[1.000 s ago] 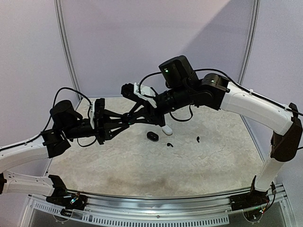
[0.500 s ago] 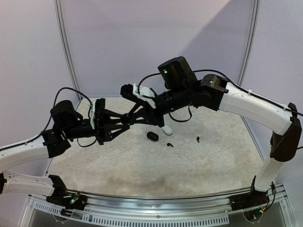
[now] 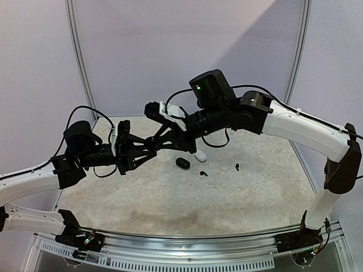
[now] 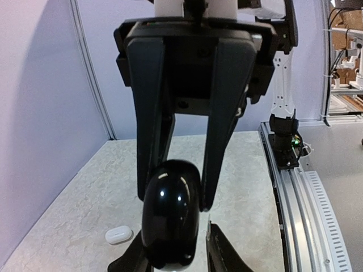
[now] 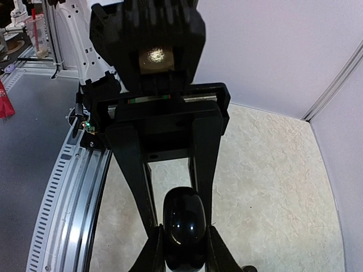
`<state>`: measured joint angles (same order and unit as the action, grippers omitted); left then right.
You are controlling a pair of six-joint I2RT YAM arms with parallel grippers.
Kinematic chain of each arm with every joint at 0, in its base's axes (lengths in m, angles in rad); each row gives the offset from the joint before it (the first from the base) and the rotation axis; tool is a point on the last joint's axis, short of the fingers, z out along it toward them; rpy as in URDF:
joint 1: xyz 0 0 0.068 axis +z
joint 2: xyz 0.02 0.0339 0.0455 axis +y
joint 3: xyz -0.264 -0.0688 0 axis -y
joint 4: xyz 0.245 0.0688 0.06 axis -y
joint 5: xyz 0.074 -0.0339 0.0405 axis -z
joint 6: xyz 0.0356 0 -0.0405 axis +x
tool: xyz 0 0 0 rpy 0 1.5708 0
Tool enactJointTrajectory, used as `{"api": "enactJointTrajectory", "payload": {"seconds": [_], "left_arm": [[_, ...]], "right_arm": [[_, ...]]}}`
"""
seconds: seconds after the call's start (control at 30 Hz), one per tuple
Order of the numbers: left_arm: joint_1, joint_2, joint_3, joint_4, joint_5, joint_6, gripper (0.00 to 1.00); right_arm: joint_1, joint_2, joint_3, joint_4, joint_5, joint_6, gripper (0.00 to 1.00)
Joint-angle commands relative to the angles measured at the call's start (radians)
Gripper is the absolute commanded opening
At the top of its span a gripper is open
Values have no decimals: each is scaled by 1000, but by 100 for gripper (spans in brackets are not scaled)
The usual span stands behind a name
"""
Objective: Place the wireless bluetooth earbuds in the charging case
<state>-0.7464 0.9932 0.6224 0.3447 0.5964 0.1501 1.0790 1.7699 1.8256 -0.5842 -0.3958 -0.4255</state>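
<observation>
Top view: the left gripper (image 3: 145,145) has edged rightward since a second ago. Only the right gripper (image 3: 161,137) clamps a glossy black oval charging case (image 3: 152,141), barely discernible mid-frame. Two tiny black earbuds (image 3: 203,173) lie on the mottled table (image 3: 170,198), right of centre.

Left wrist: the case sits low centre between the fingers.

Right wrist: its lower end is cut off.

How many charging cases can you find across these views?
3: one black case gripped in mid-air, a second black case on the table, a white case beside it. More may be hidden.
</observation>
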Motion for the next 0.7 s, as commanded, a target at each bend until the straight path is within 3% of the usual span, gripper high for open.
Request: {"api": "enactJointTrajectory", "payload": {"seconds": [0.0,0.23,0.43,0.67], "left_arm": [[-16,14,-15,-45,-10,31,31],[-16,13,0,2,5,30,29],[-16,14,13,45,8,0,41],[-16,19,23,71,-4,-20,33]], "right_arm": [[4,-51,-11,42,-15,6,0],[4,-47,-12,35,-11,1,0],[3,-42,-11,29,-15,-3,0],[3,-34,-11,19,-16,-5,0]]}}
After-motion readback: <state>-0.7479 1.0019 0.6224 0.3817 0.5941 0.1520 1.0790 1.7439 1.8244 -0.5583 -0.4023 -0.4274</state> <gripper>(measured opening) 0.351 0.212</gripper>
